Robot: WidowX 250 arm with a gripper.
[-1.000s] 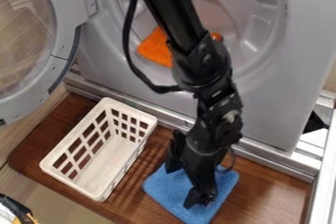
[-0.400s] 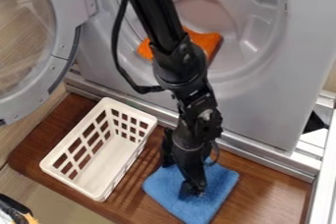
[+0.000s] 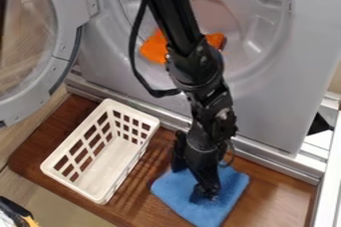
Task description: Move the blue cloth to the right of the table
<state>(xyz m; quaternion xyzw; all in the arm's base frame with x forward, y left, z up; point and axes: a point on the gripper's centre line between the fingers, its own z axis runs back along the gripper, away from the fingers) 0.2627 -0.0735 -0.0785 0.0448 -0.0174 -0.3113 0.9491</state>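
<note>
The gripper point(image 3: 193, 182) hangs down over the blue cloth, its two fingers spread apart, with blue fabric showing between them. Its lower fingertip rests on or just over the middle of the cloth; contact is hard to judge. The blue cloth point(image 3: 223, 202) lies spread on the brown wooden table point(image 3: 279, 196), right of the white basket and near the front edge. Part of the cloth's upper side is hidden beneath the gripper.
A white plastic basket point(image 3: 100, 191) stands left of the gripper. Behind the table is a grey machine front point(image 3: 266, 106) with a metal ledge, an orange cloth point(image 3: 153, 49) in its round opening, and an open round door point(image 3: 63, 47) at left.
Compared with the earlier frames, the blue cloth has shifted slightly right and up. The gripper went left and up, then back right over the last interval.
</note>
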